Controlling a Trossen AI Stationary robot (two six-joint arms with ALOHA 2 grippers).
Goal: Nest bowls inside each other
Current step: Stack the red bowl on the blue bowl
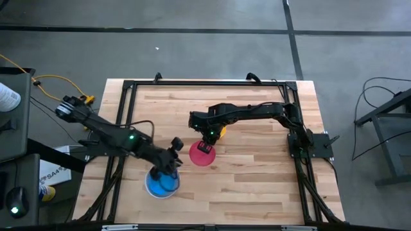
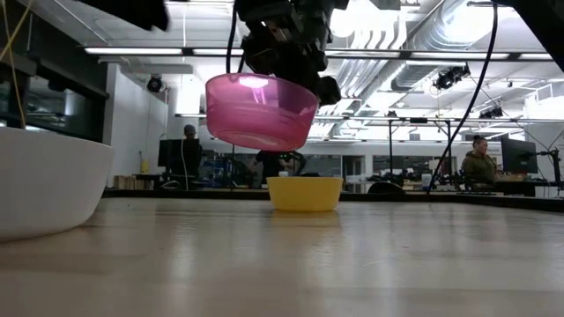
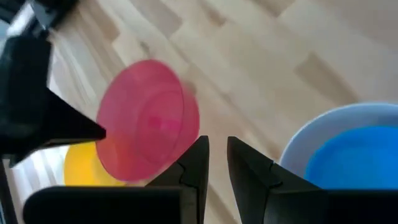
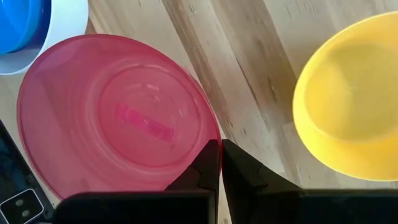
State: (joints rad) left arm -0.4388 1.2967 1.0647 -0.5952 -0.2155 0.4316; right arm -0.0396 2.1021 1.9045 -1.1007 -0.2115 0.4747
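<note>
A pink-red bowl (image 2: 261, 113) hangs in the air over the middle of the table, with my right gripper (image 1: 205, 146) shut on it. Just beyond it, a yellow bowl (image 2: 304, 194) stands on its base on the wood. Near the front left, a blue bowl (image 1: 160, 185) sits inside a white bowl (image 2: 44, 185). My left gripper (image 1: 174, 156) hovers over the far right side of that pair. Its fingers (image 3: 199, 162) stand a little apart with nothing between them. My right gripper pinches the pink-red bowl's rim (image 4: 208, 142) between its two fingers, one finger inside the wall and one outside. The fingers come steeply from above. The bowl hangs below them, mouth up and slightly tilted, clear of the table.
A black frame (image 1: 192, 83) runs round the tabletop's edges. Bare wood (image 1: 257, 179) lies to the front right. People sit at desks in the room behind the table.
</note>
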